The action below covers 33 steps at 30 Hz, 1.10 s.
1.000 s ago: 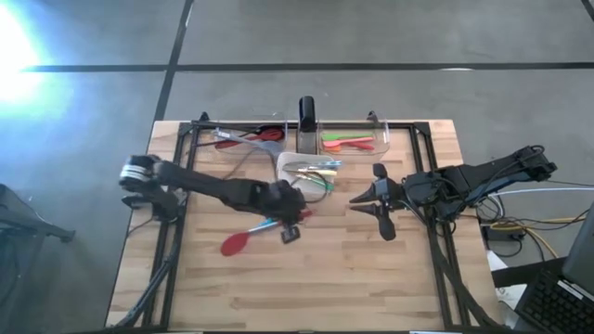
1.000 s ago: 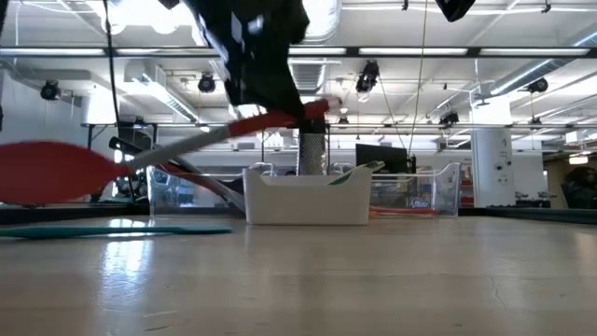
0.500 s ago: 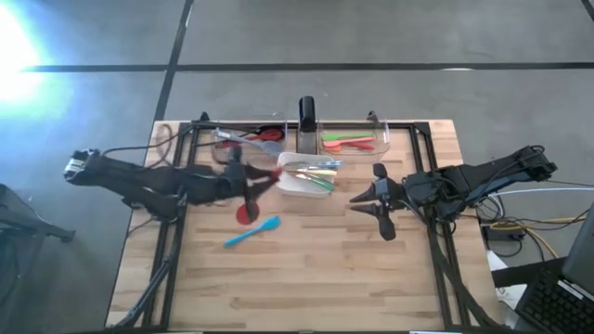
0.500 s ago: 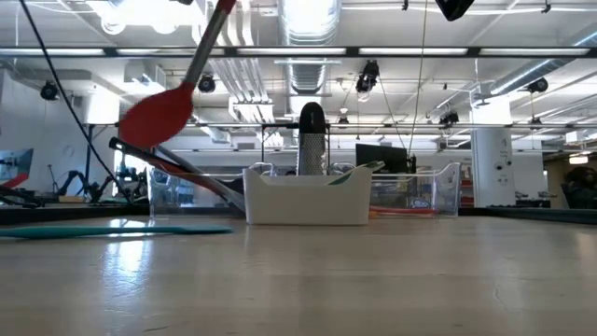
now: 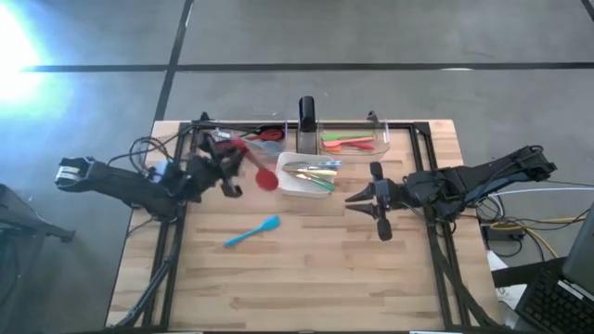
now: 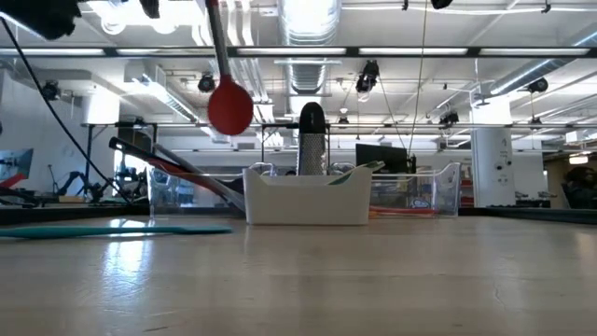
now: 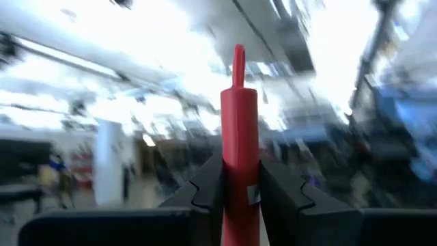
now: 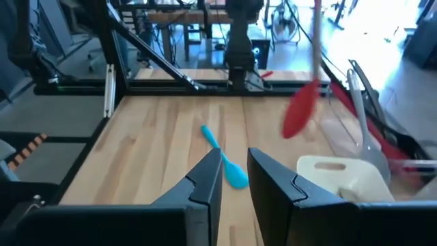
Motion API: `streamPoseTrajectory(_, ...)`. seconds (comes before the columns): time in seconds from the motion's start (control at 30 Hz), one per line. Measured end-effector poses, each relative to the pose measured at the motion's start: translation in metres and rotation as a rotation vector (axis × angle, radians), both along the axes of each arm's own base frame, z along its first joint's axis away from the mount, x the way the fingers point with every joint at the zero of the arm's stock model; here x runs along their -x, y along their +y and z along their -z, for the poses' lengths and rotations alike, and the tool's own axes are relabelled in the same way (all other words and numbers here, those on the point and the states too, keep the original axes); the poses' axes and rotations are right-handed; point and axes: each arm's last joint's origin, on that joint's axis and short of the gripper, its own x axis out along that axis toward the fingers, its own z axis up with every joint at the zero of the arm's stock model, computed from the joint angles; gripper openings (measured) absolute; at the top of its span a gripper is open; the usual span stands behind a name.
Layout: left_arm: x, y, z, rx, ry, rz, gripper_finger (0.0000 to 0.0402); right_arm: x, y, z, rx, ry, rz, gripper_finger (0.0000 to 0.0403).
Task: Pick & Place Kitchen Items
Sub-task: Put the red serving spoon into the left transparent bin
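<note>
My left gripper (image 5: 226, 158) is above the table's far left, by the left clear bin (image 5: 243, 139), and is shut on a red silicone spoon (image 5: 260, 172). The spoon's round bowl (image 6: 229, 107) hangs low and well above the table; the spoon also shows in the right wrist view (image 8: 300, 113). My right gripper (image 5: 369, 199) waits right of the white dish (image 5: 299, 184), open and empty (image 8: 235, 171). A blue spoon (image 5: 252, 231) lies flat on the table. My left gripper pinches the red spoon's handle (image 7: 239, 147) between its two fingers (image 7: 208, 188), far from the bowl. The handle runs across the fingers and a stretch of it sticks out past them. The spoon is lifted clear and hangs steeply, bowl end down.
The left bin holds a red spatula and black spoons (image 5: 264, 135). The right bin (image 5: 355, 142) holds orange and green utensils. The white dish holds several small utensils (image 5: 311, 170). A dark upright post (image 5: 306, 113) stands between the bins. Bare wood lies near the front edge.
My left gripper has gone from the table's middle toward the far left edge and up, still shut on the red spoon. The spoon has swung from nearly level, bowl toward the near left, to hanging steeply with its bowl down. The blue spoon has stayed put.
</note>
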Motion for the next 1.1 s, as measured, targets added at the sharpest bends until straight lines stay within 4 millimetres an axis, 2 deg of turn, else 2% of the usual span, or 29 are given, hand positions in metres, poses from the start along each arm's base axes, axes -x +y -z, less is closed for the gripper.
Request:
streamPoseTrajectory(0.2,0.016,0.02,0.019,-0.012,-0.13,-0.126,0.0071,-0.012,0.003,0.006,0.033,0.005,-0.009,0.0071)
streamPoseTrajectory(0.37,0.029,0.039,0.022,0.031,-0.274,-0.23,0.0071,-0.022,0.006,0.016,0.069,0.036,-0.019,0.0075)
streamPoseTrajectory(0.53,0.031,0.06,0.022,0.088,-0.326,-0.31,0.0071,-0.032,0.009,0.019,0.098,0.019,-0.03,0.0068)
streamPoseTrajectory(0.73,0.028,0.082,0.025,0.149,-0.351,-0.377,0.0071,-0.033,0.009,0.021,0.11,0.024,-0.032,0.006)
streamPoseTrajectory(0.9,0.026,0.103,0.035,0.21,-0.333,-0.524,0.0071,-0.034,0.01,0.02,0.111,0.013,-0.033,0.006)
streamPoseTrajectory(1.1,0.029,0.132,0.049,0.302,-0.421,-0.567,0.0071,-0.034,0.01,0.02,0.122,0.011,-0.036,0.0065)
